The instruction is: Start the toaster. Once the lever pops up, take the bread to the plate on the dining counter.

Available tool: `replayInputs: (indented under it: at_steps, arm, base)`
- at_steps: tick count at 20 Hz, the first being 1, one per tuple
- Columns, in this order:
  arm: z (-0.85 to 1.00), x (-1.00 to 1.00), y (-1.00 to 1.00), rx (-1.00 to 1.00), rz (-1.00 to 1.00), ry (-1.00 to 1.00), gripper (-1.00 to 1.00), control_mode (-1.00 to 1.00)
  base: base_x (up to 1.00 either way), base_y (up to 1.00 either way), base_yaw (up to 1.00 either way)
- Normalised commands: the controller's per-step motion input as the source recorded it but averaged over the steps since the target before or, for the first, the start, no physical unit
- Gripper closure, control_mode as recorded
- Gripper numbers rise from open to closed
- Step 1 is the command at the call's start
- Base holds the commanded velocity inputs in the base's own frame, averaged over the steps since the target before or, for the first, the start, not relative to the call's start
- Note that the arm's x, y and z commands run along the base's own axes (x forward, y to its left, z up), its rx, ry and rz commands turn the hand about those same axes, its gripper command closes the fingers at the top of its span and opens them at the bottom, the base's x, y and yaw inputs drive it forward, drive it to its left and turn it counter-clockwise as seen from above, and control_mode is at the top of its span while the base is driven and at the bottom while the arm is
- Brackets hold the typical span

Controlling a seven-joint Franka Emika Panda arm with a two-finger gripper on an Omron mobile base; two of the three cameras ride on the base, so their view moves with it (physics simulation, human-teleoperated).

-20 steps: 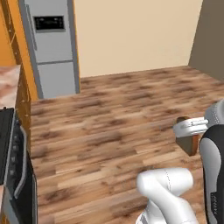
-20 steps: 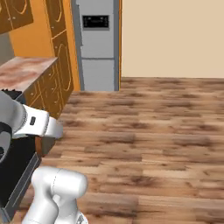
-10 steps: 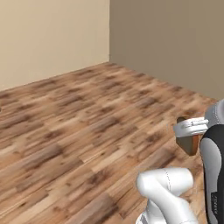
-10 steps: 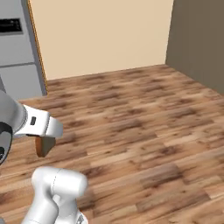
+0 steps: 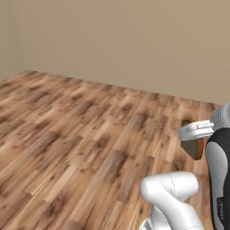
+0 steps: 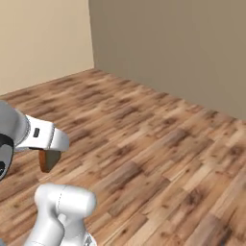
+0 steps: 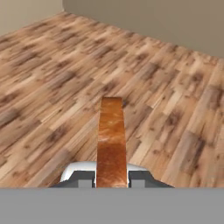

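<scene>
The bread (image 7: 112,135), a thin brown slice seen edge-on, stands upright between my fingertips in the hand view. My gripper (image 7: 112,178) is shut on its lower end. From the left base view the slice (image 5: 194,147) hangs under the white hand (image 5: 196,130) at the right, well above the floor. In the right base view the same slice (image 6: 48,159) shows below the hand (image 6: 42,136) at the left. The toaster, the plate and the dining counter are out of view.
Wood-plank floor (image 5: 90,134) stretches ahead in all directions. Plain beige walls (image 5: 126,40) close it off at the back, and two of them meet in a corner (image 6: 91,33) left of centre in the right base view.
The whole picture has swung: the fridge, orange cabinets and stove have left both base views, so the base has turned. The bread stays in the shut gripper.
</scene>
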Motion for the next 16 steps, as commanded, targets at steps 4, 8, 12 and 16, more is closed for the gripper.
replayInputs:
  at_steps: [4,8,12,16]
  arm:
    - [0.00,0.00,0.00,0.00,0.00,0.00,1.00,1.00]
    - [0.00,0.00,0.00,0.00,0.00,0.00,1.00,1.00]
    - [0.00,0.00,0.00,0.00,0.00,0.00,1.00,1.00]
    - [0.00,0.00,0.00,0.00,0.00,0.00,1.00,1.00]
  base:
    - [0.00,0.00,-0.74]
    - [0.00,0.00,-0.76]
    - [0.00,0.00,-0.76]
    - [0.00,0.09,-0.77]
